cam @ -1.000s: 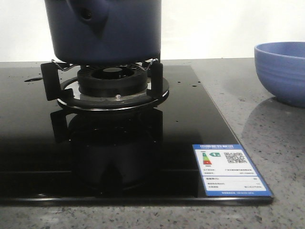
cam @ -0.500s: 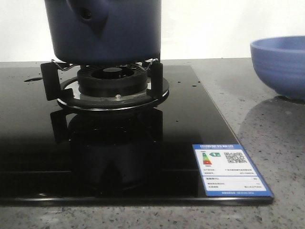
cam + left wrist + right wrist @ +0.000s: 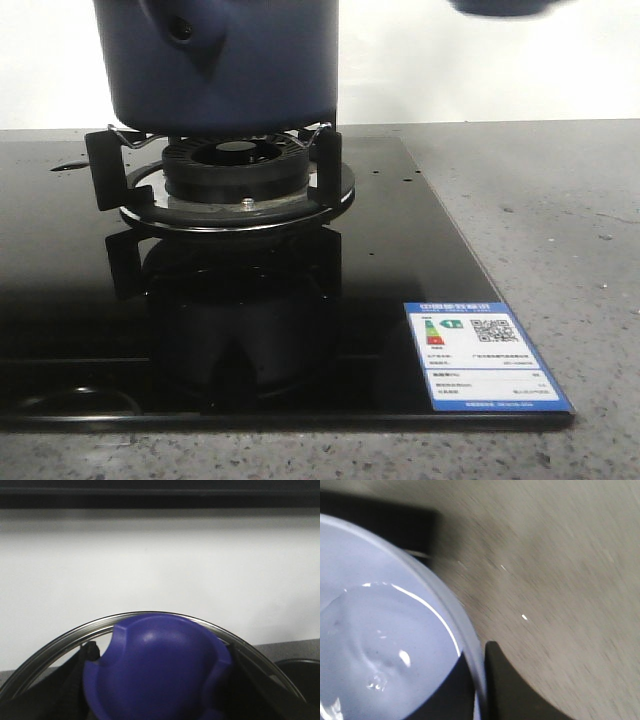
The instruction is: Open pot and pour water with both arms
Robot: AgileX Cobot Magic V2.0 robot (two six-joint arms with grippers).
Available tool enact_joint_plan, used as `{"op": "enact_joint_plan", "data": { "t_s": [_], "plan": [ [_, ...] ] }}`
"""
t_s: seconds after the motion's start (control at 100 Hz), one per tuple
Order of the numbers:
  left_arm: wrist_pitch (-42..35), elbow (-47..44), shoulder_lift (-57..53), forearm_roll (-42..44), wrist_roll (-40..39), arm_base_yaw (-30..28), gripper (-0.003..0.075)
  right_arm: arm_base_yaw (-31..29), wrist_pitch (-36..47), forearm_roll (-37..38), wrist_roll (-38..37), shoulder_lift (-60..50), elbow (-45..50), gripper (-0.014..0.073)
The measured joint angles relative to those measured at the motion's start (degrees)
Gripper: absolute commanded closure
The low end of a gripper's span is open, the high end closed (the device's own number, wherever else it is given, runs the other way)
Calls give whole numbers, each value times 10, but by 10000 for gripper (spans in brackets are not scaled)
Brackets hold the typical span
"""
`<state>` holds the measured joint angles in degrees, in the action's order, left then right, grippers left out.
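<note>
Pot [image 3: 225, 65] sits on the black burner stand [image 3: 235, 175] of the glass hob [image 3: 380, 260], hollow stub on its wall facing the camera. Its rim is cut off by the top of the front view, so from there I cannot tell whether it is uncovered.

Left wrist view: a glass lid [image 3: 65, 645] with a metal rim and a blue knob [image 3: 155, 670] fills the lower part, white wall behind. The left gripper appears to be pinching the knob; only dark shapes flank it, so finger state is a judgement.

Right wrist view: pale blue bowl [image 3: 375, 630] with water in it, surface rippled. One dark finger [image 3: 515, 690] presses the outside of the rim; the opposing one is hidden, so the grip looks like a rim pinch but I cannot confirm it. In the front view the bowl's underside shows only as a blurred sliver, high and right of the pot.

Stage, judged: lid off, bowl raised for the pour.

Risks:
- Water is sloshing; a fast swing toward the pot could spill it onto the hob or counter [image 3: 560, 230].
- A rim pinch on a loaded bowl is weak; tilting could let it rotate or slip.
- Bowl and lid may collide above the pot.
</note>
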<state>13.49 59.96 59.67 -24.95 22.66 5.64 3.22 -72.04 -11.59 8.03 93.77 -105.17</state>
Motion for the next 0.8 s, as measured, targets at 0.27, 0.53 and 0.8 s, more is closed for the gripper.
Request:
{"op": "enact_joint_plan", "data": {
  "t_s": [0.27,0.53,0.8],
  "plan": [
    [5,-7,0,0,0,0,373,98,-9,-3,-21,95,-191,634],
    [5,-7,0,0,0,0,373,151,22,-46,-25,158,-257,634],
    [5,-7,0,0,0,0,373,185,111,-44,-13,191,-255,634]
  ]
}}
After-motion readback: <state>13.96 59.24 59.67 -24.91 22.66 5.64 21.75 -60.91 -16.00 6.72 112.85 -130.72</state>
